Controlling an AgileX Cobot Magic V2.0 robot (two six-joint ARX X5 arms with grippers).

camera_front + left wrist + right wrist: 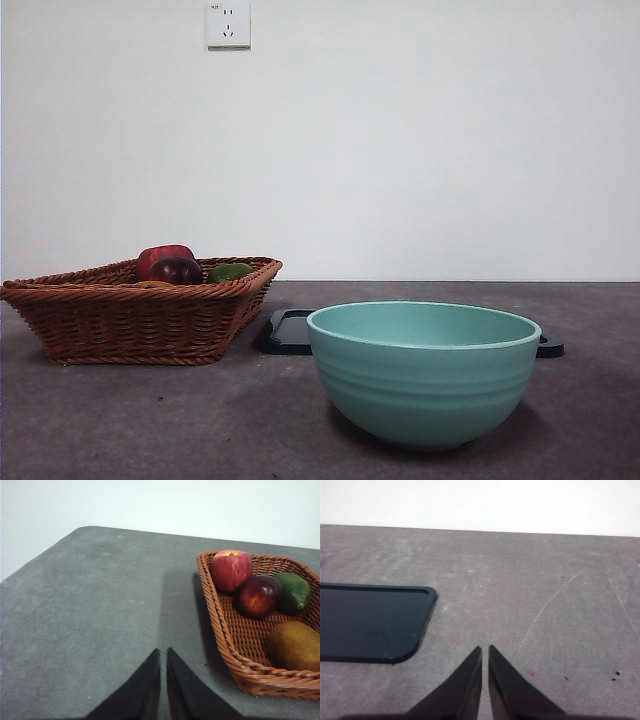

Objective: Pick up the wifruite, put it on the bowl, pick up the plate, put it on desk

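wifruite (pixel 295 646) lies in the wicker basket (pixel 235 650) w/ red apple (pixel 231 570), dark purple fruit (pixel 259 596) & green fruit (pixel 293 592). left gripper (pixel 163 652) is clenched, empty, over bare desk (pixel 100 605) beside basket; fruit sits off to its side, long axis roughly crosswise. left arm looks nearer. right gripper (pixel 485 650) clenched, empty, near dark plate (pixel 370 622). bowl (pixel 422 372) holds nothing visible, plate behind it.
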